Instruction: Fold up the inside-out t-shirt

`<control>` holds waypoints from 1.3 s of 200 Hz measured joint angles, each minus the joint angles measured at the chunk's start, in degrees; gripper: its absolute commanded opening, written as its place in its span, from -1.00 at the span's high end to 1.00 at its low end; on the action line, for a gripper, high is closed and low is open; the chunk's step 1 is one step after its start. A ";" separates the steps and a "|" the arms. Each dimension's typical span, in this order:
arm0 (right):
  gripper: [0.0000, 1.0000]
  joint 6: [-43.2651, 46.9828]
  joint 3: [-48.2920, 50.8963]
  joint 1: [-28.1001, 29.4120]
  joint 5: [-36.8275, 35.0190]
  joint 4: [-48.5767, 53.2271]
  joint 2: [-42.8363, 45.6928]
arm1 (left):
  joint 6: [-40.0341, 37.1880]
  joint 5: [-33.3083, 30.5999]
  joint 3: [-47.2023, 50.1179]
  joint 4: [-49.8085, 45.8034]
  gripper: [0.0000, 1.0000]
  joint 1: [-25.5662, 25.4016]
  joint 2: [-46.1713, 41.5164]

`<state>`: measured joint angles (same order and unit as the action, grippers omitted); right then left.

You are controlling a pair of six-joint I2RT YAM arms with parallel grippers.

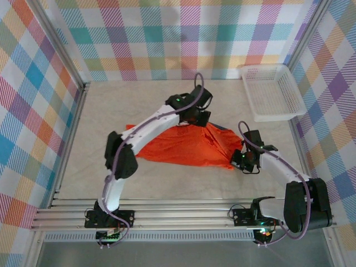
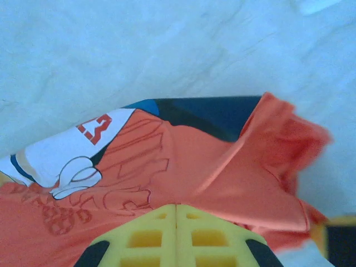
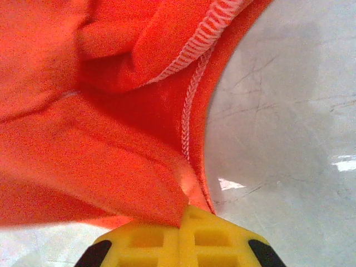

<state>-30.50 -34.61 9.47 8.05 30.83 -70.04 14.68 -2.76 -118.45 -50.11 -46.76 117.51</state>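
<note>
Your left arm rises from its base, bends at an elbow pushed out to the left, then slants forward and right across the table (image 1: 111, 105). Its wrist turns down, so the left gripper (image 1: 197, 118) hovers above the far edge of the inside-out t-shirt (image 1: 178, 147).

In the left wrist view the left gripper's (image 2: 176, 207) yellow jaws are pressed together, with orange cloth (image 2: 233, 178) lying below them. The cartoon print (image 2: 67, 161) lies just to one side.

Your right arm folds tightly. Its elbow sits far right near the base and the forearm angles back toward the middle. The right gripper (image 1: 239, 159) sits at the shirt's right corner.

In the right wrist view the right gripper's (image 3: 181, 216) jaws are clamped on a fold of fabric (image 3: 83, 139) beside the white-stitched seam (image 3: 194, 83).

The shirt lies crumpled in a rough triangle mid-table, held only by the right gripper. The white mesh basket (image 1: 272, 92) stands well apart at the far right.
</note>
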 measured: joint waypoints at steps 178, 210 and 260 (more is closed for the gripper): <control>-0.04 1.40 -14.32 14.19 1.14 -10.91 -7.19 | 6.16 11.28 6.58 5.27 1.00 0.55 -2.36; 0.69 1.14 -15.65 14.19 -1.84 -14.34 -13.22 | 6.54 11.28 6.58 5.22 1.00 0.76 -2.38; 1.00 4.22 -24.06 10.80 -7.43 -7.56 -14.51 | 6.51 11.08 9.05 4.63 1.00 1.99 -4.33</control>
<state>-26.28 -58.67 20.27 0.62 23.27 -84.55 21.19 8.32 -109.40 -45.47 -44.77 113.19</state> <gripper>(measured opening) 0.050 0.049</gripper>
